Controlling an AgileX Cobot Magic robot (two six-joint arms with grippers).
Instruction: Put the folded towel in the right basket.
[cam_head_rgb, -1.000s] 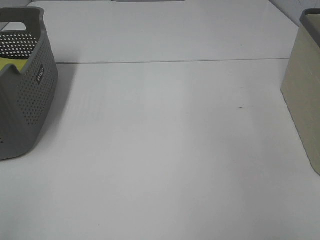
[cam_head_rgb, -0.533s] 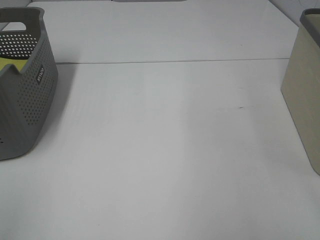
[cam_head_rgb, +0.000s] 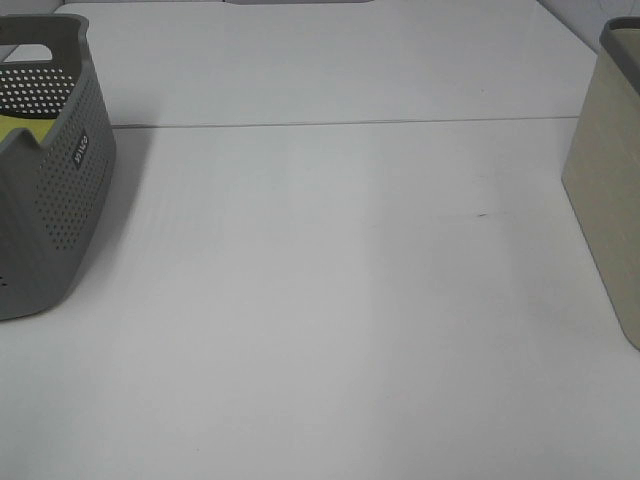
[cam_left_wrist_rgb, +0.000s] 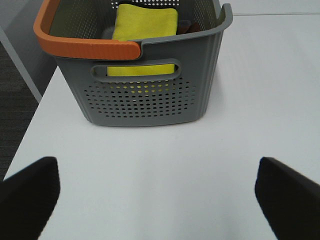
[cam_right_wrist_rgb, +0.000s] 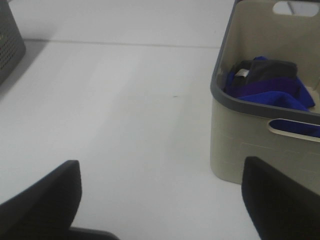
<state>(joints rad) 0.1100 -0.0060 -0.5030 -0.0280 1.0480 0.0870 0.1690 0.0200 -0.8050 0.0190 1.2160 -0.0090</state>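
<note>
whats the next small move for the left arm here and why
Probably ease the left gripper forward and up over the grey basket, then down toward the yellow folded towel. The towel lies inside that basket, the jaws are spread wide and hold nothing, and they sit short of the near wall. The beige basket waits on the far side.

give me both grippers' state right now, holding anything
left gripper: open, holding nothing, short of the grey perforated plastic basket.
right gripper: open, holding nothing, near the beige plastic basket.
</note>
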